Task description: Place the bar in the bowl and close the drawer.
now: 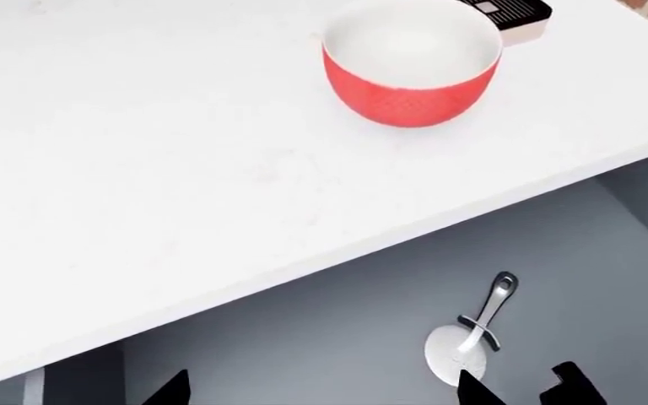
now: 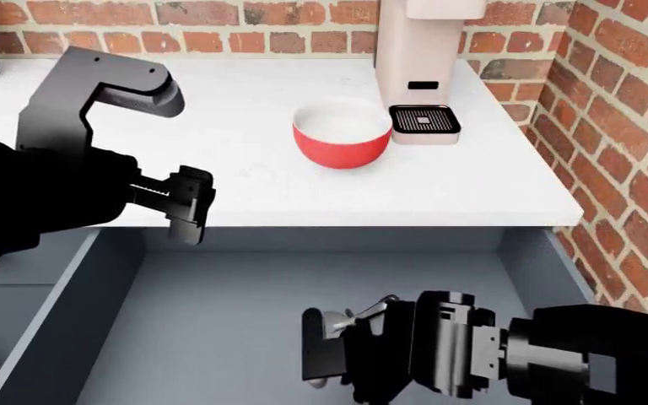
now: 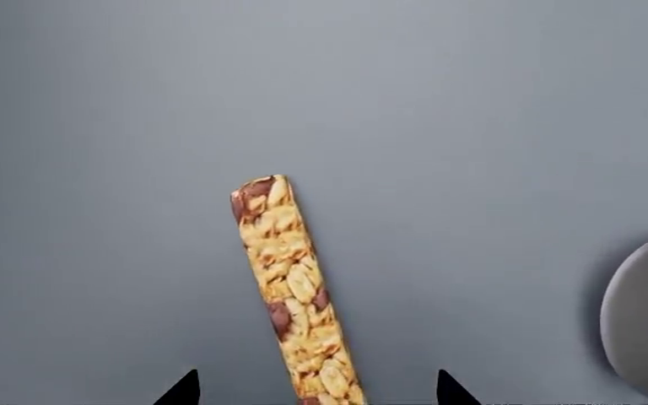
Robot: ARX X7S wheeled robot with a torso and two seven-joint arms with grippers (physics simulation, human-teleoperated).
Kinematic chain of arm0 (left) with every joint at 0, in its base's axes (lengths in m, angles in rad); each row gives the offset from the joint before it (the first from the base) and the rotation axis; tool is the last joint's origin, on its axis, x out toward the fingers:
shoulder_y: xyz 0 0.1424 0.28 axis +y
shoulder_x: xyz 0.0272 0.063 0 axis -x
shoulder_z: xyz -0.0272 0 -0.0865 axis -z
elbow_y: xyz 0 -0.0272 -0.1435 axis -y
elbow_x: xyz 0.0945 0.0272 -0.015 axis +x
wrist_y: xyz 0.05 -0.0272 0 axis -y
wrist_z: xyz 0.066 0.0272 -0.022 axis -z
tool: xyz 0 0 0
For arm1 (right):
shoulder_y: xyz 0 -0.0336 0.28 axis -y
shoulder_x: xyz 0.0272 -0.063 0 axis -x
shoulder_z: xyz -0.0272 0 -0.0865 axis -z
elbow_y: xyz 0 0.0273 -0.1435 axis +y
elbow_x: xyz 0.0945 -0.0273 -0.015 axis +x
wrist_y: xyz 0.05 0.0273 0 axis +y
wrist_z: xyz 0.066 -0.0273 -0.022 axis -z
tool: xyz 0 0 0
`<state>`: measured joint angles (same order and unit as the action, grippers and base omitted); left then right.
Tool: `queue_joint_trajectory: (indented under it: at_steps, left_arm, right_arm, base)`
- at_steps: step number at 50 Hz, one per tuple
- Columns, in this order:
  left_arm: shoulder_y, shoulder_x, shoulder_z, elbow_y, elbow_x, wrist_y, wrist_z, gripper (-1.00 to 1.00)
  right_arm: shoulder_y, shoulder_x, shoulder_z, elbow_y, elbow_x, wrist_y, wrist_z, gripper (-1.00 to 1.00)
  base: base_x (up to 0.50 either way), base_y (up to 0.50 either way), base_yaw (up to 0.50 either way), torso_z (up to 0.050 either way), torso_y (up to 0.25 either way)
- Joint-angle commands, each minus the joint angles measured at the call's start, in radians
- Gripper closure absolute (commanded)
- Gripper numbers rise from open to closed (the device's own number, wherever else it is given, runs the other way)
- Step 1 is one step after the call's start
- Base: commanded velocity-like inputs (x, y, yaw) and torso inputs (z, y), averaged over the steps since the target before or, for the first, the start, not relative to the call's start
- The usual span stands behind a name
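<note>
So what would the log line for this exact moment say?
drawer: open | bar: on drawer floor, between open right claw tips | bowl: empty, on counter | left claw: open

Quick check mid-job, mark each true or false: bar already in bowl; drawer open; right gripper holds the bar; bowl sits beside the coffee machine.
1. The grainy tan snack bar is in the glossy red bowl. False: it lies on the slate-grey drawer floor.
2. The drawer is open. True.
3. The right gripper holds the bar. False: its fingertips straddle it, open.
4. The bowl sits beside the pale coffee machine. True.
</note>
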<state>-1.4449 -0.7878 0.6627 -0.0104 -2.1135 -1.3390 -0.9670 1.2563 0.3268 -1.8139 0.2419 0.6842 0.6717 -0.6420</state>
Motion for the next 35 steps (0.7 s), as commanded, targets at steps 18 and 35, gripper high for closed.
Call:
queue_joint_trajectory:
  at_steps: [18,35]
  left_arm:
    - [0.002,-0.010,0.013,0.002,0.018,0.008,0.026,-1.00]
    - [0.008,-0.015,0.020,0.005,0.031,0.013,0.043,-1.00]
  right_arm:
    - [-0.056,-0.076,0.017,0.167,-0.043,-0.094,-0.010,-1.00]
    - [-0.073,-0.085,-0.017,0.121,-0.056,-0.081,-0.023,-1.00]
  base:
    - [0.00,0.00,0.00,0.000,0.000]
    - [0.00,0.00,0.00,0.000,0.000]
